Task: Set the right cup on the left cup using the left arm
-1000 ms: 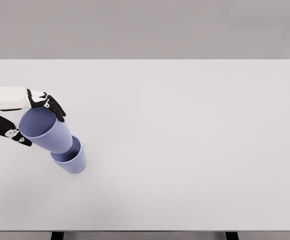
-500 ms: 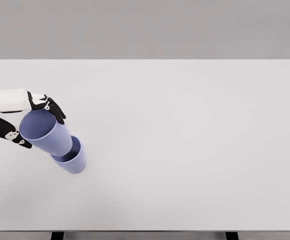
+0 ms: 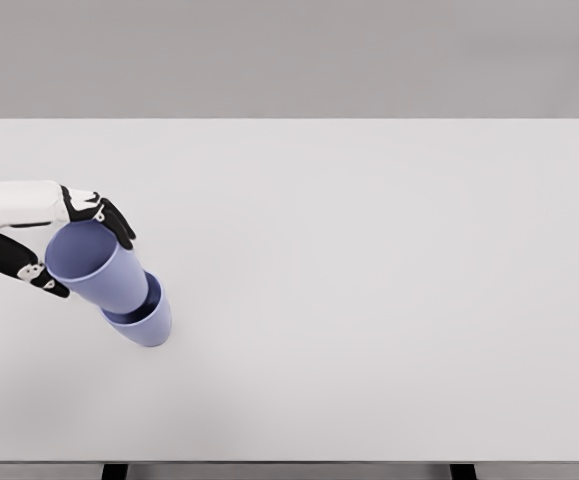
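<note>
Gripping the tilted upper cup, left hand – arm cut off, lower cup half hidden

My view is bright and evenly lit, a soft diffuse light with no clear source. The pale counter shows no glare or hot spots. Shadows are very faint, barely a smudge at lower left of the frame. Edges look slightly soft, as in a compressed render, without distortion toward the corners.

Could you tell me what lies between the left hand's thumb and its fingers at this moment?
In the head view, the upper cup sits in the left hand, its base just above the lower cup's mouth.
</note>
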